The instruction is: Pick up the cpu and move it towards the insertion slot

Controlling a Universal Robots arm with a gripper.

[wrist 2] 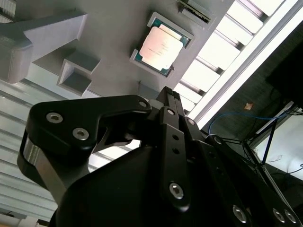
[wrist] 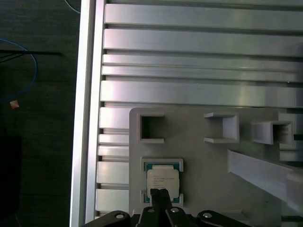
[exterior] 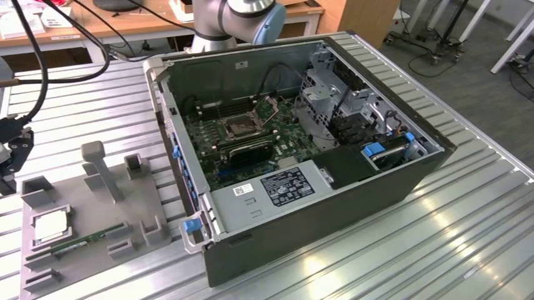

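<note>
The pincer hangs closed and empty over the cpu, which looks light, stiff and fragile, best taken by its edges.

The cpu lies in a grey holder's square recess, near the closed jaws.

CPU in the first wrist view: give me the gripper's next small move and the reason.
Probably a short descent, centring over the cpu. It lies flat in its recess on the grey holder, not lifted, and the gripper hangs above its edge; the second wrist view shows a gap between them.
</note>
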